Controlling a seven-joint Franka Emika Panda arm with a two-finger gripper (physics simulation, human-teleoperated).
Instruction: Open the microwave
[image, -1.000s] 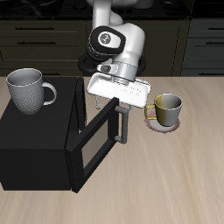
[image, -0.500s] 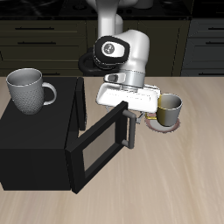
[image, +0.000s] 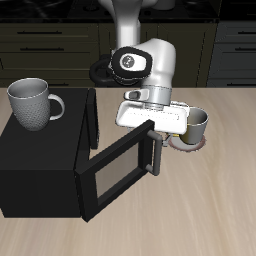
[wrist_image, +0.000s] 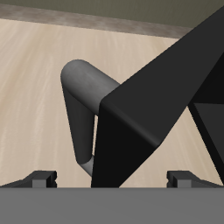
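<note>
The microwave (image: 40, 165) is a large matte black box standing on the table. Its windowed door (image: 118, 170) is swung partly open on its hinge, with the grey bar handle (image: 157, 150) at the free edge. My gripper (image: 150, 125) sits at the door's top edge, just by the handle. In the wrist view the door (wrist_image: 157, 105) and the handle (wrist_image: 83, 87) fill the space between my fingertips (wrist_image: 39, 178), which stand wide apart. The gripper (wrist_image: 112, 179) is open and straddles the door's edge without clamping it.
A grey mug (image: 32, 103) stands on top of the microwave. A yellow mug (image: 192, 122) sits on a small plate (image: 185, 143) just behind my gripper. Dark cabinets (image: 230, 45) with drawers line the back.
The door has swung farther open. My gripper has moved with the door's free edge, away from the microwave body and toward the yellow mug.
</note>
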